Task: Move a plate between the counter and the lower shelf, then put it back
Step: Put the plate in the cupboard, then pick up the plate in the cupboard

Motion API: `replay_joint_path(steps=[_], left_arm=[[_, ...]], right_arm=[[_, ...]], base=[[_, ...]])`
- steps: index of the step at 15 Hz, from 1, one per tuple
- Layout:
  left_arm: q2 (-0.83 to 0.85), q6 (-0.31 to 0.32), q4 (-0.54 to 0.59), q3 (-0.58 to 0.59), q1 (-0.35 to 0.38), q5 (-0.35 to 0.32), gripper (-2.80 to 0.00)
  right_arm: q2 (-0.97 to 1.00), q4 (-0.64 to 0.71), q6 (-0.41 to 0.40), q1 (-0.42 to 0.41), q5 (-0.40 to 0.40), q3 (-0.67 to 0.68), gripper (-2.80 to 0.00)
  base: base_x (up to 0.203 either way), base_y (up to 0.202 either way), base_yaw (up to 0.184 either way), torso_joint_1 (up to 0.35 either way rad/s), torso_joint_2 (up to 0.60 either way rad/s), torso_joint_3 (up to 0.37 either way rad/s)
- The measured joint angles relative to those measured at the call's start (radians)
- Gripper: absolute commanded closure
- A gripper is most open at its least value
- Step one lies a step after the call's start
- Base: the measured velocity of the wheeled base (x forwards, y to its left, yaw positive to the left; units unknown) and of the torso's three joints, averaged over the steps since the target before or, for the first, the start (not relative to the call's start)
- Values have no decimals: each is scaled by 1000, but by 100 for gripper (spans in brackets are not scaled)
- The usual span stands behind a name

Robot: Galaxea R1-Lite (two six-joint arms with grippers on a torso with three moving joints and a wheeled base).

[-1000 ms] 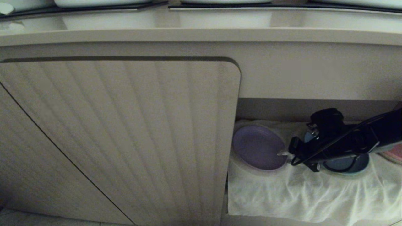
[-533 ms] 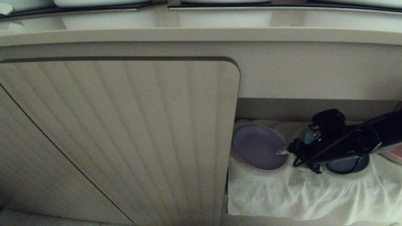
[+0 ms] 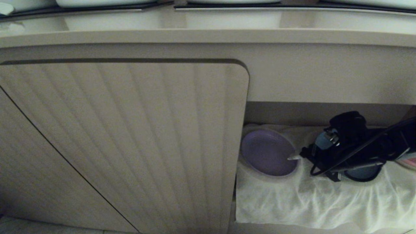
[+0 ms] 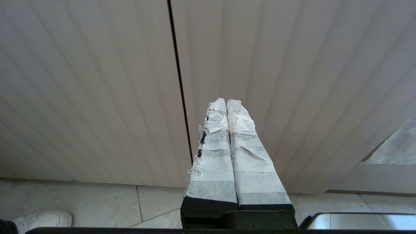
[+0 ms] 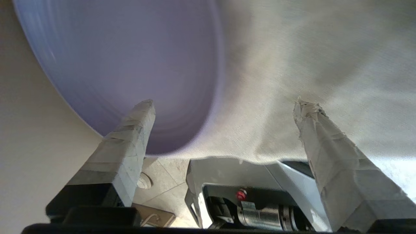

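The plate (image 3: 267, 152) lies on the lower shelf's (image 3: 325, 113) wrinkled white cloth (image 3: 308, 201); right gripper (image 3: 297, 158) jaws spread.

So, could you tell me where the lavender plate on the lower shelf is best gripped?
Probably by the raised rim on the plate's right side, approached from the right. It lies flat on the white cloth with the cabinet door close on its left; the right gripper is open beside that rim.

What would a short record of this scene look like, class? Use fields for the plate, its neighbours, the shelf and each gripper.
plate: lavender plate lying on the white cloth, leftmost in the lower shelf
neighbours: blue plate to its right, mostly hidden by the arm
right gripper: right gripper open at the plate's right edge, gripping nothing
left gripper: left gripper shut, idle by the ribbed cabinet door
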Motion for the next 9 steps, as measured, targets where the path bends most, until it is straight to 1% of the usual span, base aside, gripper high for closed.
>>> replay_joint_path(steps=[6,9], left_arm=[[0,0,0,0,0,1,0],[0,0,0,0,0,1,0]], right_arm=[[-69,75,-49,-12,0,9,-280],[-106,92,-82,-13,1,40,-280]], base=[[0,0,0,0,0,0],[0,0,0,0,0,0]])
